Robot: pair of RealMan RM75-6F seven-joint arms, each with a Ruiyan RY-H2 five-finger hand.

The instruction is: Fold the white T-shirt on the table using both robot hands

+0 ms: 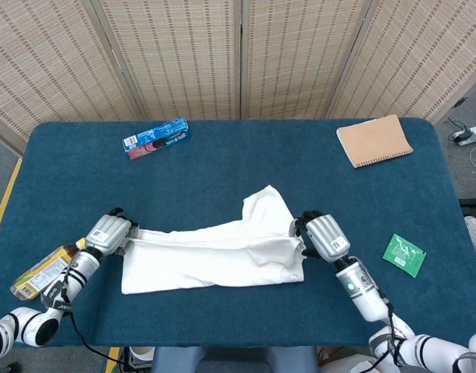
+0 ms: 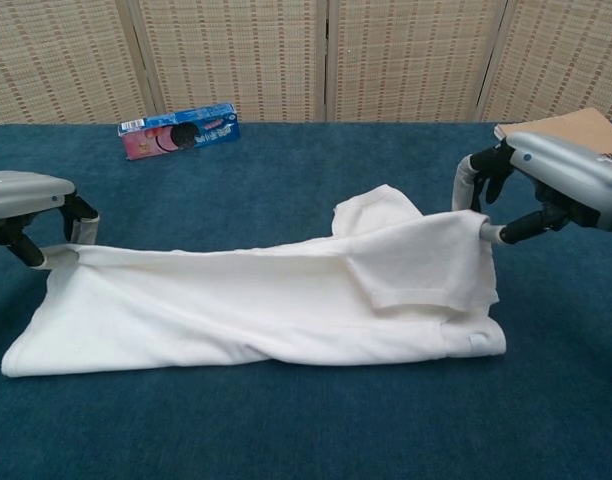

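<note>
The white T-shirt (image 1: 215, 256) (image 2: 256, 305) lies lengthwise across the near middle of the blue table, folded into a long band with one sleeve poking up toward the back. My left hand (image 1: 110, 233) (image 2: 26, 205) pinches the shirt's upper edge at its left end. At the right end my right hand (image 1: 322, 237) (image 2: 551, 190) pinches the upper layer and holds it lifted a little off the table. The lower layer lies flat beneath.
A blue snack box (image 1: 156, 137) (image 2: 178, 130) lies at the back left. A brown notebook (image 1: 374, 141) (image 2: 566, 130) sits at the back right. A green packet (image 1: 404, 255) lies right of my right hand, and a yellow drink carton (image 1: 40, 272) at the near left edge.
</note>
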